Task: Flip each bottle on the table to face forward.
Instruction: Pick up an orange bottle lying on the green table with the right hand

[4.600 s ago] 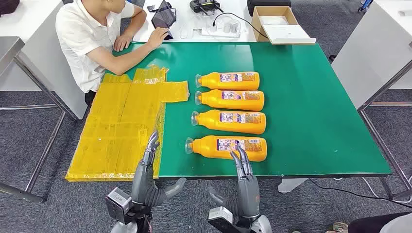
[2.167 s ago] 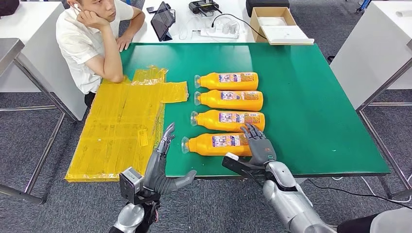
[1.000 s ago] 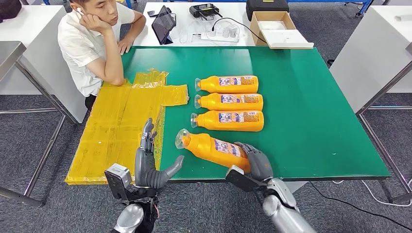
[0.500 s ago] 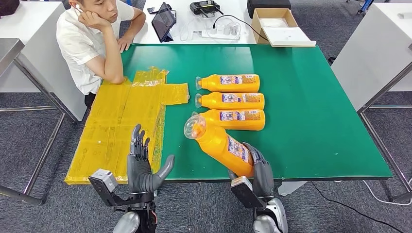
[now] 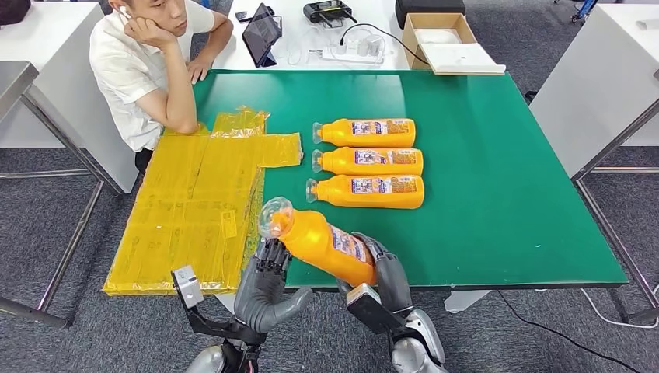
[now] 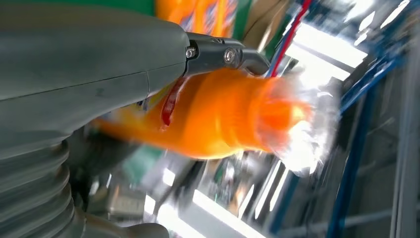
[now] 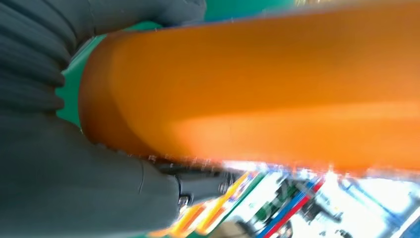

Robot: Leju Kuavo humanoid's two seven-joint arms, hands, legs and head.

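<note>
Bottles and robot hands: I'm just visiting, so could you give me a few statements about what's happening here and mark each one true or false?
1. Three bottles lie flat in a row on the green table. True.
2. The fourth bottle lies flat with them. False: it is lifted and tilted near the table's front edge.
3. The right robot hand grips the lifted bottle's base end. True.
4. The left robot hand rests on the yellow sheets. False: it is up beside the lifted bottle.
5. A person sits at the table's corner. True.

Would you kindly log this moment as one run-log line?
right hand: holds lifted bottle at base | left hand: under its neck | three bottles: lying on table
</note>
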